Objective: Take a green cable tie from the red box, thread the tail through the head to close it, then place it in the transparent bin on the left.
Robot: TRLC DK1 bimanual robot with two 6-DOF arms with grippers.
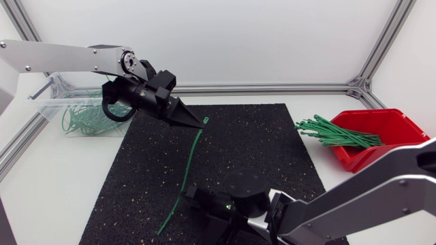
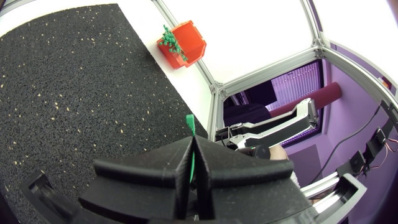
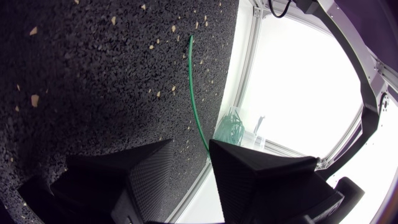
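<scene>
Left arm comes in from the upper left over the back of the black mat, with the wrist angled down toward the middle. The left gripper is pressed together, pinching one end of a green cable tie. From there the tie runs down across the mat to the near edge; can't tell from the head view if it touches the mat. Right arm comes in from the lower right, low over the front of the mat. The right gripper sits just beside the lower part of the tie, black on black and hard to make out from above. The right wrist view shows its fingers spread with a clear gap. There the tie runs ahead of the gripper and disappears behind the edge of one finger; contact can't be told. The left wrist view shows a short green stub sticking out past the closed fingertips, which the head view barely resolves. The red box sits at the right on the white tabletop, with a bundle of ties spilling over its rim. The clear bin is at the back left, partly hidden by the left arm, with looped ties inside.
</scene>
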